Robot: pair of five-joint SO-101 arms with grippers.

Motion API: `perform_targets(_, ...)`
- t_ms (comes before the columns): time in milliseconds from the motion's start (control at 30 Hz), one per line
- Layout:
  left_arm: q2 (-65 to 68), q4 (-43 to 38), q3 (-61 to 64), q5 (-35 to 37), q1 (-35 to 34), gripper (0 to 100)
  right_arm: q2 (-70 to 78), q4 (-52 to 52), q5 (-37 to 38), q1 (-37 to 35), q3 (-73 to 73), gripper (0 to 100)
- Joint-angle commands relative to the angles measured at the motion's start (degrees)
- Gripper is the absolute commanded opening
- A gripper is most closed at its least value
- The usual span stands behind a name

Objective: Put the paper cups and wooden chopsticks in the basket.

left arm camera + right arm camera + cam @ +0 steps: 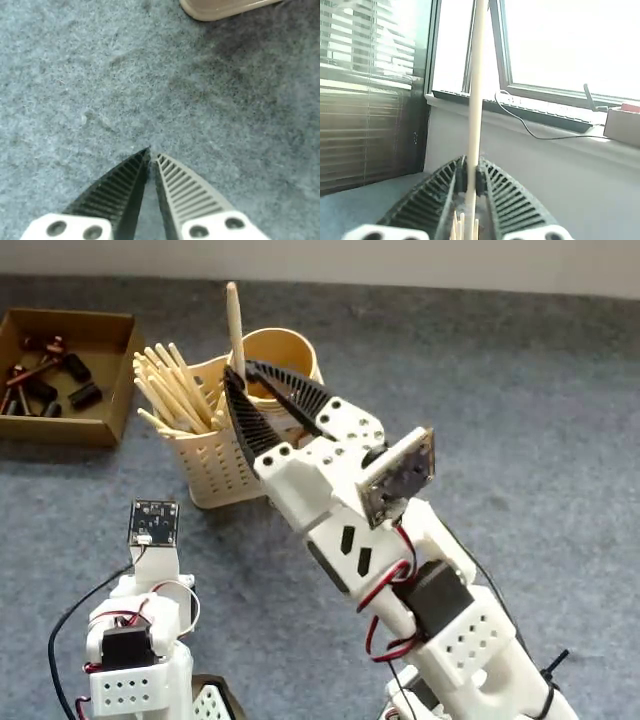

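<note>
A cream plastic basket (215, 475) stands at the back middle of the grey mat. It holds a bundle of wooden chopsticks (175, 390) and a paper cup (285, 345). My right gripper (238, 375) hangs over the basket, shut on one wooden chopstick (234, 320) that stands upright. In the right wrist view this chopstick (477, 75) rises from between the shut fingers of the right gripper (471, 167), with other chopstick tips (462, 225) below. My left gripper (151, 152) is shut and holds nothing, just above bare mat, with the basket's base (220, 7) beyond it.
A brown cardboard box (65, 375) with dark small parts sits at the back left. The left arm's body (140, 640) is at the front left, the right arm's body (440, 620) at the front right. Grey mat lies to the right of the basket.
</note>
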Motion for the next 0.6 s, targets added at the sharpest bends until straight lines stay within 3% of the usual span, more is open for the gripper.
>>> perform_targets(0,-0.2,0.2,1.1,-0.2,0.8,1,4.4,-8.1,-0.3,-0.5,-2.4,0.5)
perform_targets(267,-0.2,0.2,1.1,-0.2,0.8,1,16.9,-25.5,-0.3,-0.5,-2.5,0.5)
perform_targets(567,-0.2,0.2,1.1,-0.2,0.8,1,26.3,-30.5,-0.4,-0.5,-2.3,0.5)
